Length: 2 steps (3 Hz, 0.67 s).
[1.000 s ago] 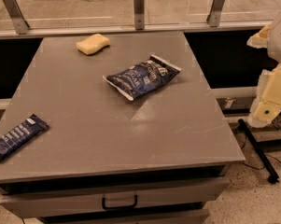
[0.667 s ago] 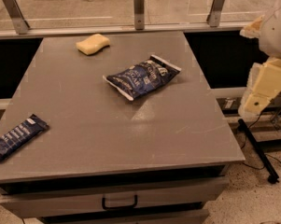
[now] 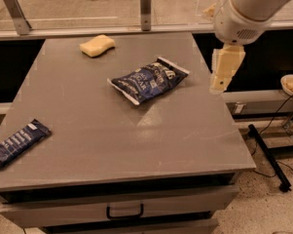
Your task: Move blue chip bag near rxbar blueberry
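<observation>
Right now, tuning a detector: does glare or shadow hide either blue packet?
Camera view: neither is hidden; a pale sheen lies on the table in front of the blue chip bag; the rxbar blueberry sits in dimmer light at the left edge; the gripper hangs well lit by the table's right edge.

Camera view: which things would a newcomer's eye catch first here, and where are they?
The dark blue chip bag lies alone near the middle of the grey table. The pale tool hangs in the air over the table's right edge, to the right of the bag and not touching it. The slim blue bar lies far off at the front left edge, and a yellow sponge sits at the back.
</observation>
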Tool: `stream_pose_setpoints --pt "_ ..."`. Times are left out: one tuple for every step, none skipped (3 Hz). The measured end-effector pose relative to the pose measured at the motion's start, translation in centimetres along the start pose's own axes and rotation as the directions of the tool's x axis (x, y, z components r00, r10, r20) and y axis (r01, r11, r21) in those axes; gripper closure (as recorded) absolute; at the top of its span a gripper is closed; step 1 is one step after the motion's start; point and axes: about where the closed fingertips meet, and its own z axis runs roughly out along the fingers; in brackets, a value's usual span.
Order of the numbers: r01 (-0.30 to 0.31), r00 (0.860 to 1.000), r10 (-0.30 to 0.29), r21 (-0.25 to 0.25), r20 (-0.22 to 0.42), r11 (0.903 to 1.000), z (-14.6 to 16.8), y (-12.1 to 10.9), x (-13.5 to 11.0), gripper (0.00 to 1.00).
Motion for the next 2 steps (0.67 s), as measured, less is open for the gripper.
stream_pose_setpoints --pt "0.055 0.998 -0.055 -0.022 -0.003 0.9982 4.6 -2.7 -1.7 0.0" --pt "0.102 0.995 -0.102 -0.067 0.006 0.9925 8.8 -3.8 -3.3 0.0"
